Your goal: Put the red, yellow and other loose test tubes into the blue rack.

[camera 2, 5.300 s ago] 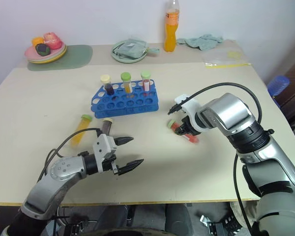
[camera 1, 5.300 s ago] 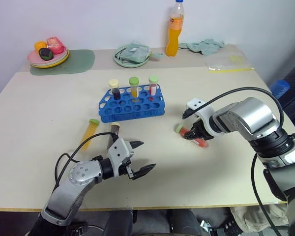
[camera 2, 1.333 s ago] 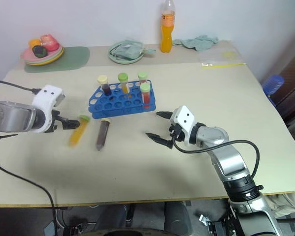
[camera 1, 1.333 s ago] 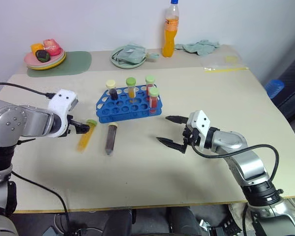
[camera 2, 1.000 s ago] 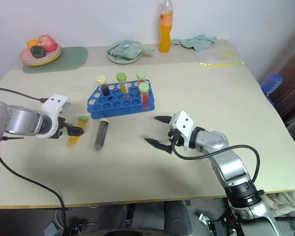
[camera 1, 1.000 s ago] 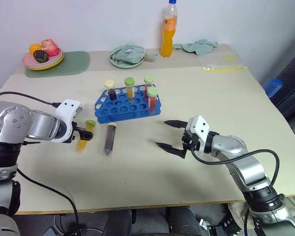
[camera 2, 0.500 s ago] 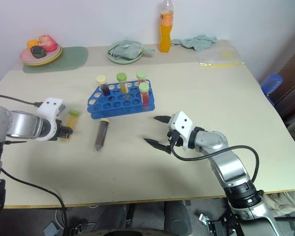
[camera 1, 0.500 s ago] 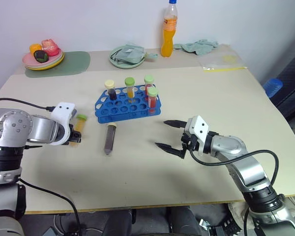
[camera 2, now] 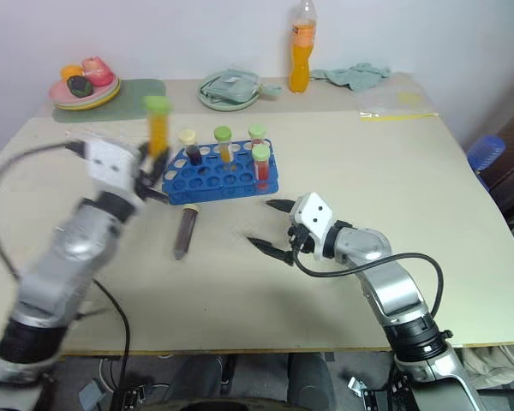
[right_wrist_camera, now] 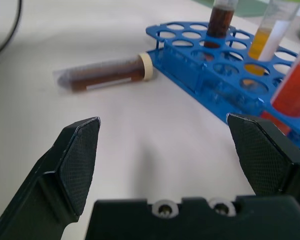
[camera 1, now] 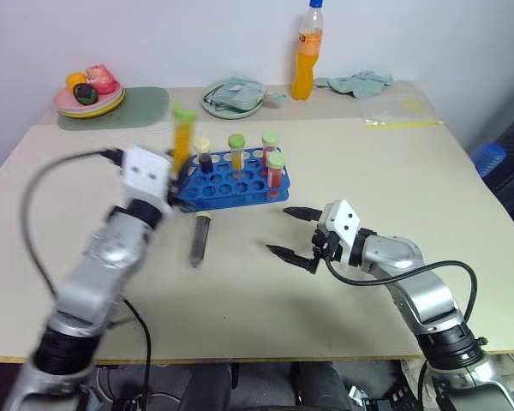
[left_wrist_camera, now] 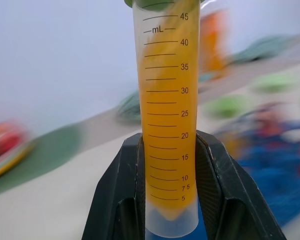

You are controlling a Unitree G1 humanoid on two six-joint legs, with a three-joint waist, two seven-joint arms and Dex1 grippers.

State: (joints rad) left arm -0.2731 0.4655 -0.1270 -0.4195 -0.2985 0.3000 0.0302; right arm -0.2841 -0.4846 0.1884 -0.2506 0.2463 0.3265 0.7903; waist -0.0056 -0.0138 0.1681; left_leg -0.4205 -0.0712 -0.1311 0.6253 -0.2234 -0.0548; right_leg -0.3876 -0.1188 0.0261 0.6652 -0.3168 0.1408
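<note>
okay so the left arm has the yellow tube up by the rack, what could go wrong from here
1. The left gripper pinches the yellow tube near its bottom end, so the tube might tilt or slip on the way down.
2. The blue rack already holds four tubes; a misaimed descent could knock them.
3. The brown tube lying beside the rack could get nudged and roll.

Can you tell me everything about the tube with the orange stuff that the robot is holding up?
The orange tube is clear plastic with a green cap and printed mL marks up its side. Orange liquid fills most of it, down to a pointed bottom. It stands upright, lifted off the table just beside the blue rack. The left gripper has its black jaws shut on the tube's lower part, one on each side.
</note>
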